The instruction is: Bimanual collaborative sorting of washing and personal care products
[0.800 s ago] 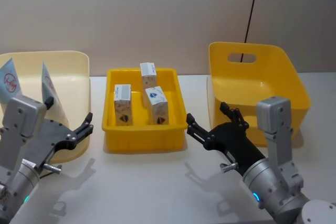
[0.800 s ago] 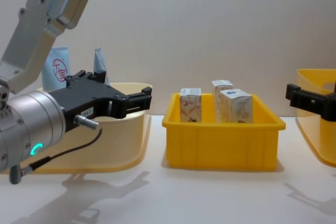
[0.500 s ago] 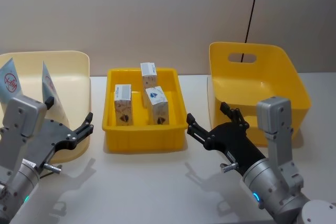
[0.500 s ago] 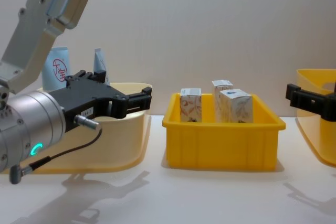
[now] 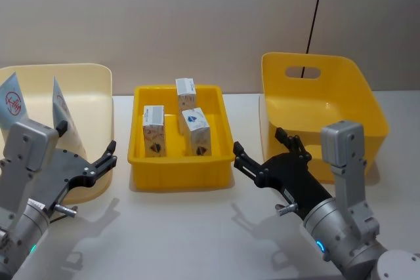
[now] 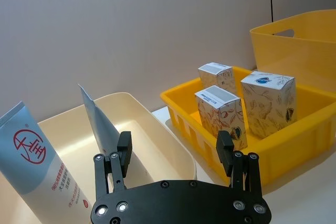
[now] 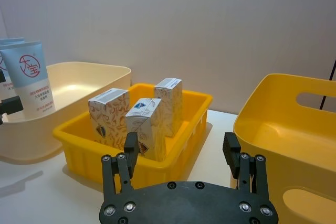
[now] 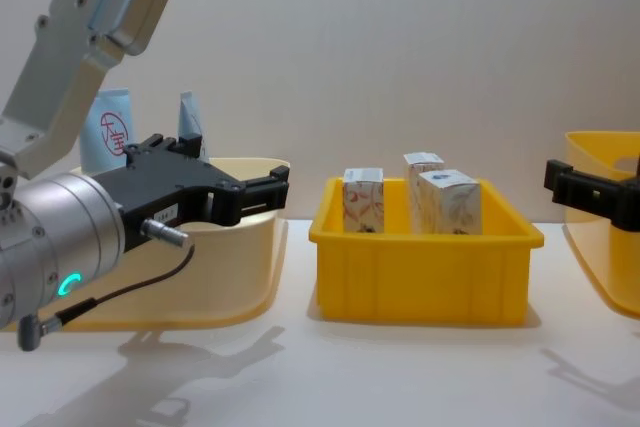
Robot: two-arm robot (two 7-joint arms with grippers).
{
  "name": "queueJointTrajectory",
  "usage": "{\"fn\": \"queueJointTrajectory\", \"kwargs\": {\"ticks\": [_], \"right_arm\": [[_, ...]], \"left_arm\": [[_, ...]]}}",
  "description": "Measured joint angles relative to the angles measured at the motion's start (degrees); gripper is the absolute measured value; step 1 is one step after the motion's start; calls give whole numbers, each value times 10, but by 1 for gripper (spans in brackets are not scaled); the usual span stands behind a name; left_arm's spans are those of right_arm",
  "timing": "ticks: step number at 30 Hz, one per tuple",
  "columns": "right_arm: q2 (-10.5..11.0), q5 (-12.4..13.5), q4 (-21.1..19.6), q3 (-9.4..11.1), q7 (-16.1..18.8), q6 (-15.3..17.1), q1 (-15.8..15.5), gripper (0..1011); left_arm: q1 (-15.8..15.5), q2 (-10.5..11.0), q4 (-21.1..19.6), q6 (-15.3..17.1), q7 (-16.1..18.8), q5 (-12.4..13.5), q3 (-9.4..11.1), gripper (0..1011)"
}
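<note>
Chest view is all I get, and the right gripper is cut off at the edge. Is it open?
Observer: Yes, the right gripper is open, holding nothing.
Operator: How are the cartons laid out?
Observer: Two cartons in front, a third carton behind them, in the yellow tray.
Operator: Left gripper?
Observer: The left gripper is open too, fingers spread, nothing between.

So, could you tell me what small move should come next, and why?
Probably ease the right pincer forward toward the nearest carton in the middle tray. It hangs open short of the tray, that carton stands upright at the tray's right side, and the left pincer, also open, sits by the pale bin.
</note>
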Motion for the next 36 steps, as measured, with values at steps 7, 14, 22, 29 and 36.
{"fn": "queueJointTrajectory", "kwargs": {"ticks": [7, 14, 22, 29, 36], "right_arm": [[0, 0, 0, 0, 0, 0, 0, 1001], [0, 0, 0, 0, 0, 0, 0, 1001], [0, 0, 0, 0, 0, 0, 0, 1001], [0, 0, 0, 0, 0, 0, 0, 1001], [0, 0, 0, 0, 0, 0, 0, 1001]], "left_arm": [[0, 0, 0, 0, 0, 0, 0, 1003], [0, 0, 0, 0, 0, 0, 0, 1003], [0, 0, 0, 0, 0, 0, 0, 1003], [0, 0, 0, 0, 0, 0, -1, 1003], [-1, 1, 3, 2, -9, -9, -9, 1003]]}}
